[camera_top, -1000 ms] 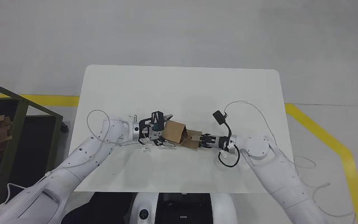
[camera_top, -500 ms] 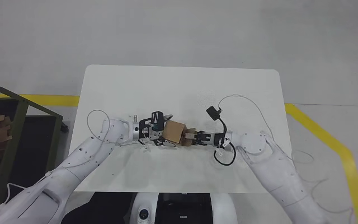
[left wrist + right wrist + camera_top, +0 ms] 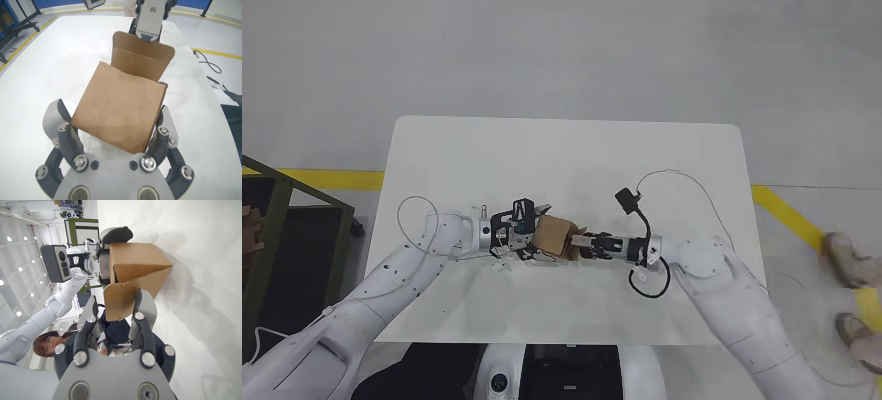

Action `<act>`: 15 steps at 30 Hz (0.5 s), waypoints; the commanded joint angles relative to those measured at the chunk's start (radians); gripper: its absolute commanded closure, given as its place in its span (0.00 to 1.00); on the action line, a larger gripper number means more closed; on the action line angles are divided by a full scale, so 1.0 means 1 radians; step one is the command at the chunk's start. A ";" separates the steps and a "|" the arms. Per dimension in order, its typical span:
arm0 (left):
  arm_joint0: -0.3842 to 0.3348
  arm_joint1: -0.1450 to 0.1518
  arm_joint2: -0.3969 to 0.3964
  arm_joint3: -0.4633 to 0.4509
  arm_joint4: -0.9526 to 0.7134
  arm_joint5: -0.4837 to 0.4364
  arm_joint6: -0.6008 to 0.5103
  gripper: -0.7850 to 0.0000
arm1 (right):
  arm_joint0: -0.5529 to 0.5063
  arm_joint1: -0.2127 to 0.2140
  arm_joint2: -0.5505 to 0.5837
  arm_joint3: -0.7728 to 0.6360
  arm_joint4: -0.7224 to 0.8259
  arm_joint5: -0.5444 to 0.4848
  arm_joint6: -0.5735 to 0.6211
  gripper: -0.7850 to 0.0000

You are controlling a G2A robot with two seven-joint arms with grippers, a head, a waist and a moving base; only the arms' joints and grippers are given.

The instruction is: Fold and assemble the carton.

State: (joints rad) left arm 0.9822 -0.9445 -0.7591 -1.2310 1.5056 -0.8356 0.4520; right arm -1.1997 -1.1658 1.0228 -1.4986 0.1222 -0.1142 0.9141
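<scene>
A brown cardboard carton [image 3: 554,236] lies on the white table [image 3: 562,150] just left of centre. My left gripper [image 3: 525,232] is open around the carton [image 3: 121,108], with its fingers [image 3: 62,111] at the two side walls at the near end. At the far end a rounded flap [image 3: 140,60] stands up. My right gripper [image 3: 582,243] is at that flap from the other side, and one broad finger presses its outer face. In the right wrist view the right gripper [image 3: 117,304] is open, with the flap [image 3: 121,302] lying between its fingers [image 3: 141,302].
A black cable with a small black box [image 3: 627,200] trails from the right arm across the table's right half. Another cable shows in the left wrist view on the floor beyond the table edge. A dark green cart [image 3: 272,230] stands left of the table.
The right gripper has moved left toward the carton. The flap that lay stretched out flat is now pushed up. The left gripper has stayed open and kept its place.
</scene>
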 commanded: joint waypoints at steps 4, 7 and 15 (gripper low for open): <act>0.000 0.000 0.000 0.000 0.000 0.000 0.000 0.00 | 0.008 -0.004 -0.001 0.052 0.089 -0.047 0.038 0.55; 0.000 0.000 0.000 0.000 0.000 0.000 0.000 0.00 | 0.022 -0.008 -0.010 0.093 0.120 -0.071 0.054 0.65; 0.000 0.000 0.000 0.000 0.000 0.000 0.000 0.00 | 0.052 -0.019 -0.035 0.157 0.167 -0.110 0.066 0.70</act>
State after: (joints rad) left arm 0.9822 -0.9445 -0.7591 -1.2310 1.5056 -0.8356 0.4520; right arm -1.1508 -1.1839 0.9899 -1.3495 0.2876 -0.2218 0.9812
